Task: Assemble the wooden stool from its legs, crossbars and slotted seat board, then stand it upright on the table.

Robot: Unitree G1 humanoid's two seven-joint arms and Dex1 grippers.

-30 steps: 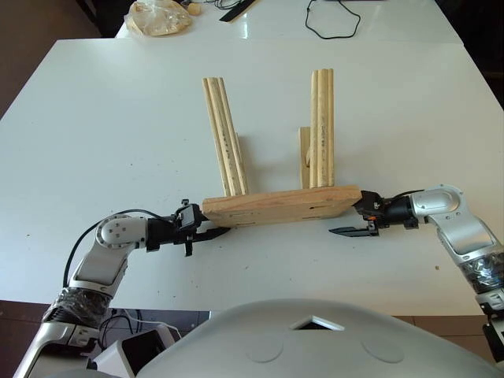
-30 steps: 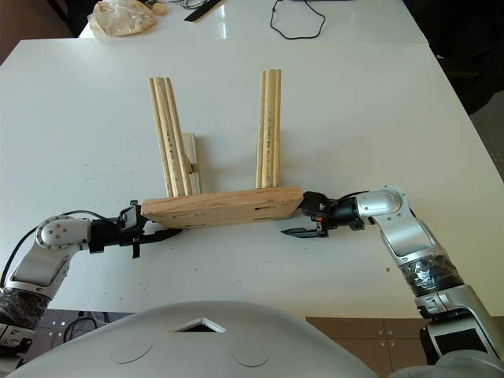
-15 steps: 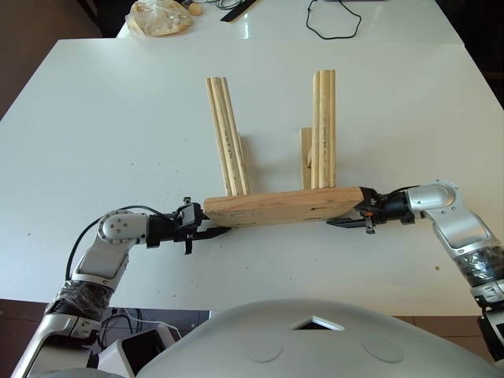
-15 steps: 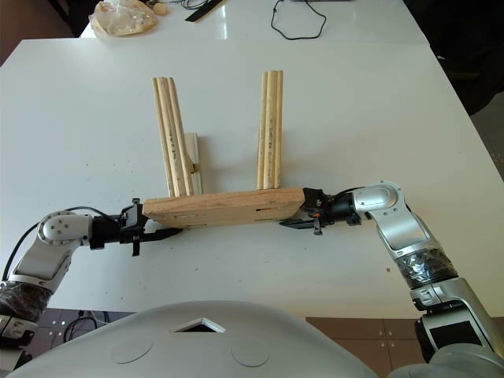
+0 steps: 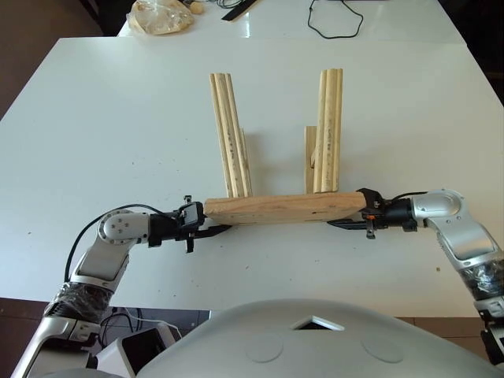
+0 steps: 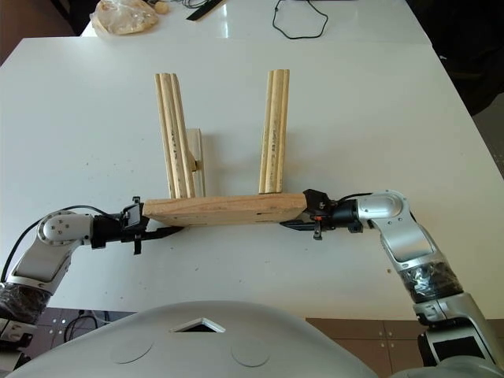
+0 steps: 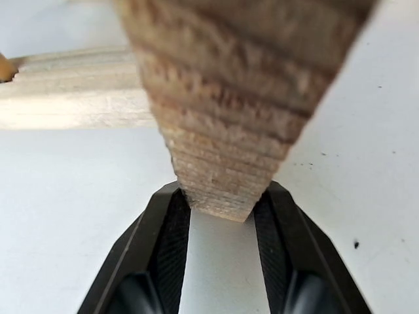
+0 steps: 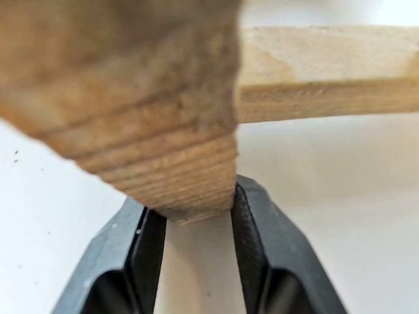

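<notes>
- Seat board stands on edge on the white table.
- Left leg pair and right leg pair extend from it, away from the robot.
- Left gripper is at the board's left end and right gripper at its right end; both apparently clamp it, with contact partly hidden.

We find bare surface left and right of the legs. Between the leg pairs runs a lane. The seat board walls its near end, with the left end effector and right end effector clamped on its tips.
</notes>
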